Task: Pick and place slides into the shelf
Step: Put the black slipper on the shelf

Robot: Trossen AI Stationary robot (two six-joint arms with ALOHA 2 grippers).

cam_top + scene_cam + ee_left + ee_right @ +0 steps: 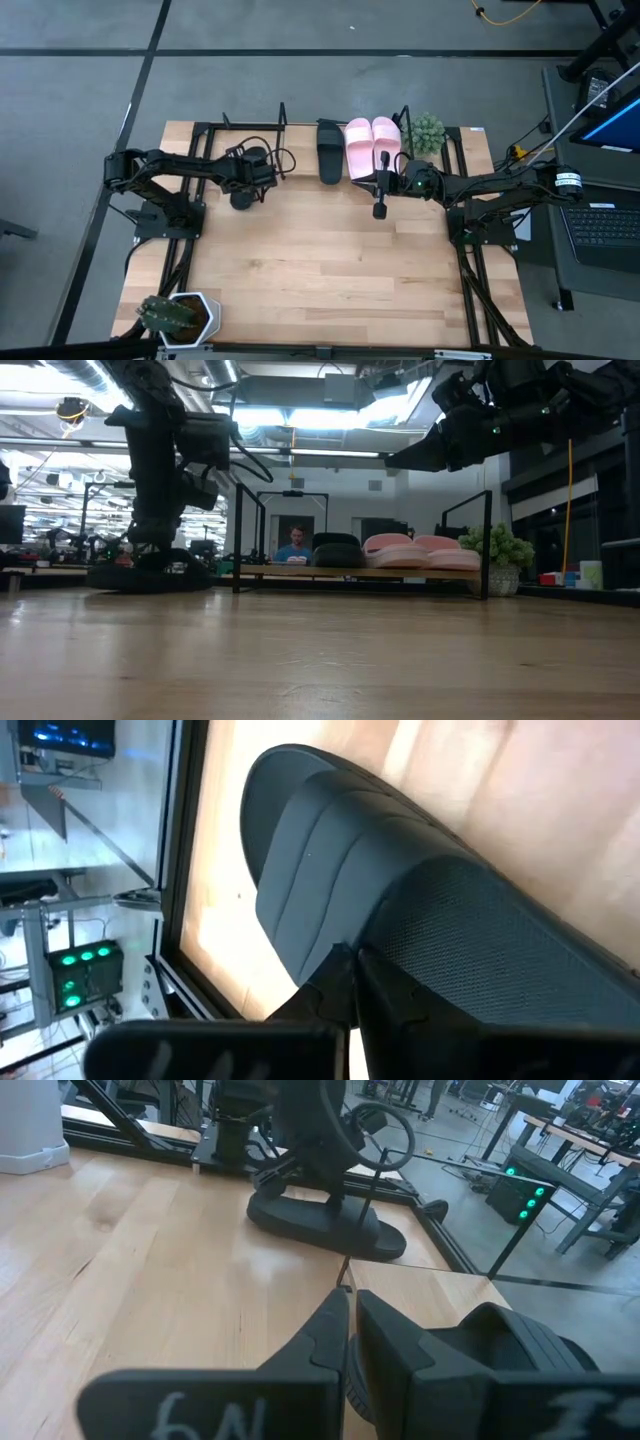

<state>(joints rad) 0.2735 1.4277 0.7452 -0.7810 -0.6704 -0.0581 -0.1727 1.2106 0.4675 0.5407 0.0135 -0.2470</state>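
The left gripper (243, 190) is down on the last black slide (325, 1223), which sits on the tabletop (320, 270) just off the shelf's (300, 126) left end. Its fingers are pinched together on the slide's strap, so it's got hold of that one. The other three are already on the shelf board: a black slide (329, 150) roughly mid-shelf, then two pink slides (372, 145) right beside it toward the right end. The right gripper (380, 208) hangs in front of the shelf near the pink pair, fingers closed with nothing in them. A small bushy plant (428, 132) stands at the shelf's right end, and a cactus in a white pot (178, 316) sits far from the shelf at the table's near left corner. The shelf space left of the black slide is bare board.
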